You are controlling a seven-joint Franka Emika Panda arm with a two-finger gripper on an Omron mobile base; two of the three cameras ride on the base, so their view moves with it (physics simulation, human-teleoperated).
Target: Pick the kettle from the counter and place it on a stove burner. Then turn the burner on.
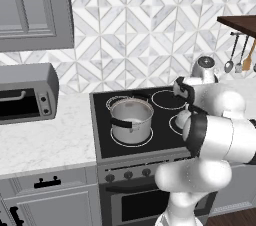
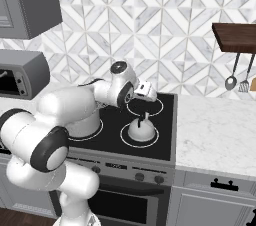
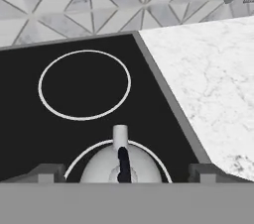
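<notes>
The small silvery-white kettle with its dark upright handle stands inside the front right stove burner ring on the black cooktop. In the hand view the kettle lies low between the two fingertips, which stand wide apart and touch nothing. My gripper is open and hovers just above and behind the kettle. From the left base view the arm hides most of the kettle. The white marble counter runs to the right of the stove.
A larger steel pot with a black handle sits on the front left burner. The rear right burner is bare. Knobs line the stove's front. A toaster oven stands on the left counter; utensils hang at right.
</notes>
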